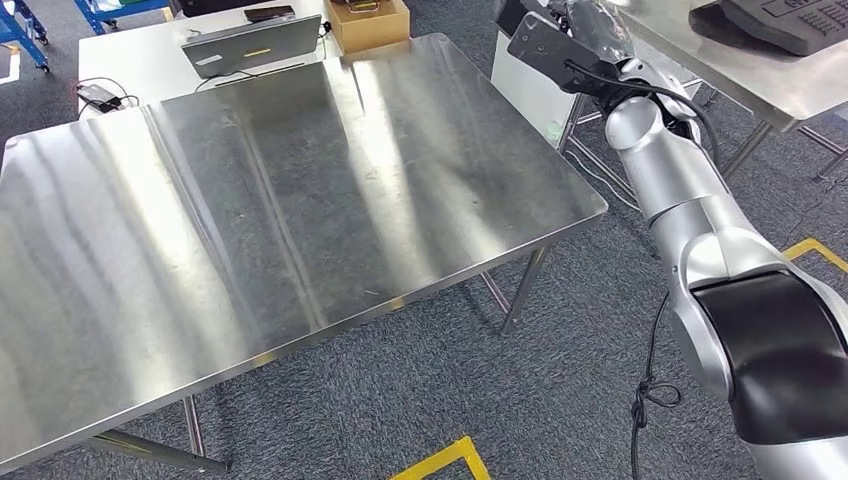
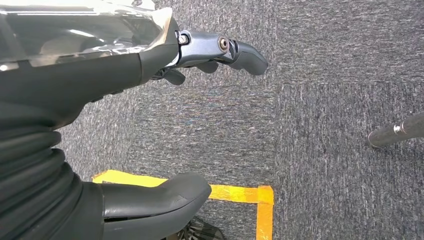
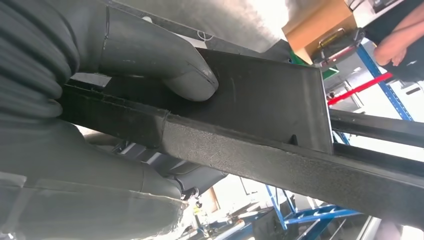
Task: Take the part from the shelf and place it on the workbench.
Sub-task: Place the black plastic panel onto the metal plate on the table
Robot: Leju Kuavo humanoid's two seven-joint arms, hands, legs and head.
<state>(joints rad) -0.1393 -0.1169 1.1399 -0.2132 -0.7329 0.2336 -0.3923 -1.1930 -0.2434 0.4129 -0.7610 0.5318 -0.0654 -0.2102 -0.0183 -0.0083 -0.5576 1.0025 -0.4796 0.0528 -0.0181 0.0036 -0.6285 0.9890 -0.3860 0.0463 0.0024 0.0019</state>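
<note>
Steel workbench (laptop behind); right hand fingers grasp black part; left hand fingers spread.

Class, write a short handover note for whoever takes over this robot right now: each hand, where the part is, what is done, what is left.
Right hand: grips the black part, thumb pressed on its flat face, arm raised beside the workbench.
Left hand: holds nothing, fingers apart, hanging over the carpet.
Done: part is in hand.
Left: bring it over the steel workbench, set it down, let go.
</note>
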